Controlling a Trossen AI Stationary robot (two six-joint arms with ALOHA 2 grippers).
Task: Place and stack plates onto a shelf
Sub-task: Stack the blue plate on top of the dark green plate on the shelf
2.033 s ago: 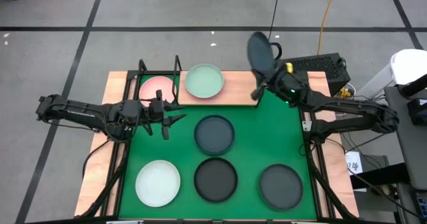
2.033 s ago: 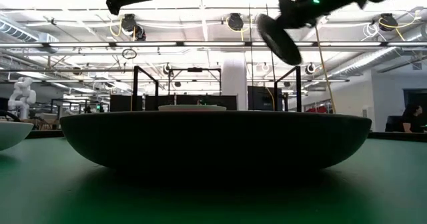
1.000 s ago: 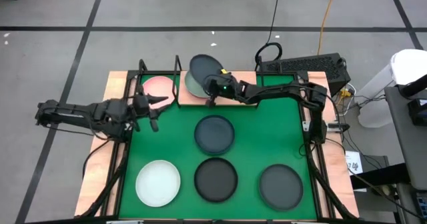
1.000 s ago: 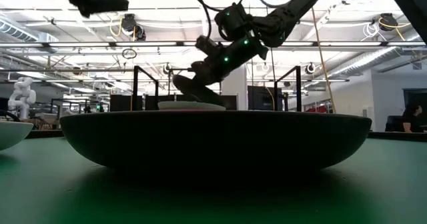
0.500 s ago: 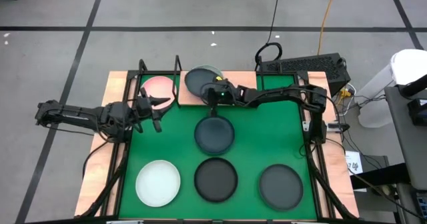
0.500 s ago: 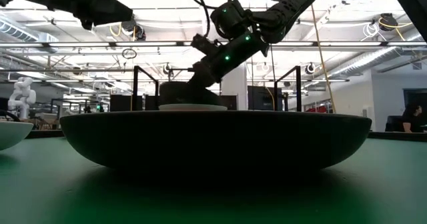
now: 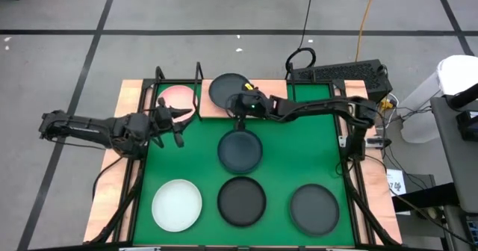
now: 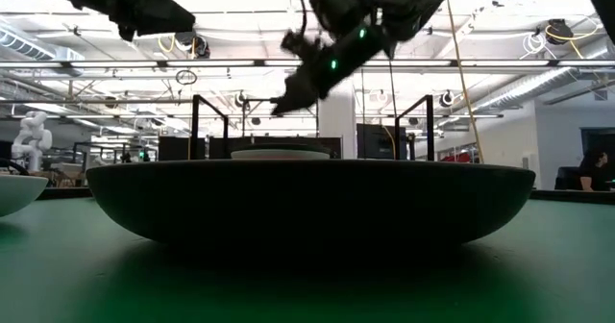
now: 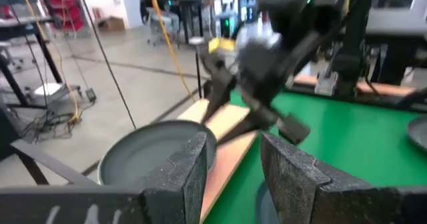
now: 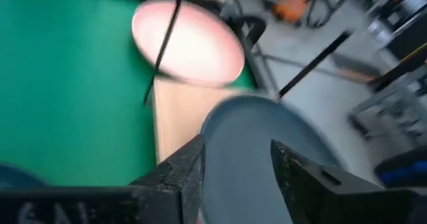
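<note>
On the wooden shelf [image 7: 261,109] at the mat's far edge, a dark grey plate [image 7: 228,90] lies flat on a pale plate, whose rim [image 8: 279,155] shows in the low view. A pink plate [image 7: 177,97] lies on the mat just left of the shelf. My right gripper [image 7: 239,107] hovers open just above the dark plate's near rim [image 10: 257,141]; its fingers stand on either side of the rim without touching it. My left gripper [image 7: 177,125] waits open over the mat's left edge, near the pink plate.
On the green mat [image 7: 299,146] lie a blue-grey plate [image 7: 240,149], a white plate [image 7: 177,205], a black plate [image 7: 241,201] and a dark grey plate [image 7: 314,209]. Black wire uprights [image 7: 199,79] rise from the shelf. A keyboard [image 7: 340,73] lies beyond the table.
My right gripper has brought the dark grey plate down from a tilt above the pale plate, laid it flat on it and let go. It has then risen a little, clear of the plate. My left gripper has edged slightly toward the table's left.
</note>
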